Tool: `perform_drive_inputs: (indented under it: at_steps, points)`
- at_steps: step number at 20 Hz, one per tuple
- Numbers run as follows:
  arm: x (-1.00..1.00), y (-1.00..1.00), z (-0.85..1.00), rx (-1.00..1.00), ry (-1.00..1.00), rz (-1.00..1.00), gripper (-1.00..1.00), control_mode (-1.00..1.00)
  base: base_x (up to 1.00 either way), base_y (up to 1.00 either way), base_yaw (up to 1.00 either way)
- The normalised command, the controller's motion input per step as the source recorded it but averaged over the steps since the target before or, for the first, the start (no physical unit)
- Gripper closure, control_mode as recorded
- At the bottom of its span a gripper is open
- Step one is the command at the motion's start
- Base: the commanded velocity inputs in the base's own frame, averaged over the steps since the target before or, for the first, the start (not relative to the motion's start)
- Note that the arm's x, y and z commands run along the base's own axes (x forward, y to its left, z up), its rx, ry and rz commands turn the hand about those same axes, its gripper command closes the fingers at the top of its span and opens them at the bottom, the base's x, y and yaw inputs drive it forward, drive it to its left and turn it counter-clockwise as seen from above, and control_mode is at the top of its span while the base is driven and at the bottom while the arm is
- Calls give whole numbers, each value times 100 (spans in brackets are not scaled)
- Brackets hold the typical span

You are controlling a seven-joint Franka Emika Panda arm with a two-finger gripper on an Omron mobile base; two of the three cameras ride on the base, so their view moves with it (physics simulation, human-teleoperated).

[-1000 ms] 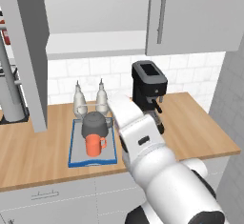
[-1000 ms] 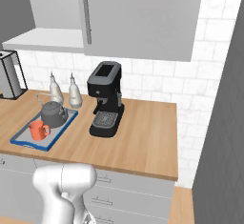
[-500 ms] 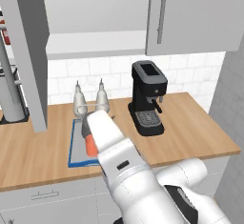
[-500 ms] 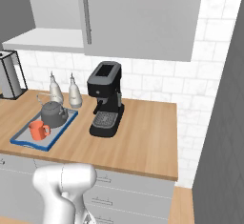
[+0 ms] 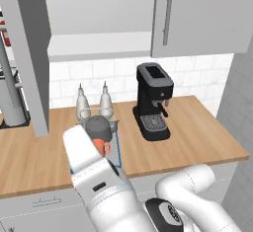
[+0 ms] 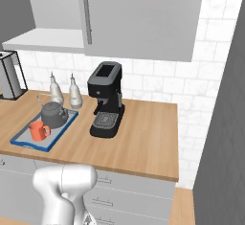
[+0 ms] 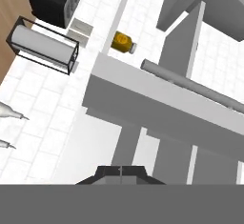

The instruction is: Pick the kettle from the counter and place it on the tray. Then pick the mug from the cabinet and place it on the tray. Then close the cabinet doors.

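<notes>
The dark grey kettle (image 5: 99, 126) (image 6: 52, 115) and the orange mug (image 5: 102, 146) (image 6: 37, 130) both stand on the blue-rimmed tray (image 5: 118, 149) (image 6: 21, 140) on the wooden counter (image 5: 197, 127) (image 6: 143, 133). My white arm crosses the tray's near left corner in the left base view and hides part of the mug. Overhead, the cabinet has its left door (image 5: 29, 53) swung open and its right door (image 5: 197, 14) (image 6: 139, 18) shut. My gripper (image 7: 120, 170) is shut on nothing, facing the open door (image 7: 143, 108) and its bar handle (image 7: 190, 86) from close by.
A black coffee machine (image 5: 154, 102) (image 6: 106, 99) stands right of the tray. Two pale shakers (image 5: 82, 105) (image 6: 62, 91) sit behind the tray at the tiled wall. A paper towel holder (image 7: 43, 46) (image 6: 9, 75) is further left, with a yellow jar (image 7: 121, 42) beyond.
My arm has swung left across the tray, from its right side to its left corner. Kettle, mug and doors have not moved.
</notes>
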Motion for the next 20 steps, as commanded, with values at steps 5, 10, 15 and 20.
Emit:
perform_drive_inputs:
  at_steps: [5,10,15,20]
  points:
    - [0,43,-11,0,-4,-5,100,-100,0,0,0]
    - [0,44,-21,0,-1,-6,100,-100,0,0,0]
    - [0,45,-21,0,-1,-6,100,-100,0,0,0]
    - [14,36,-4,0,-3,-8,100,-100,0,0,0]
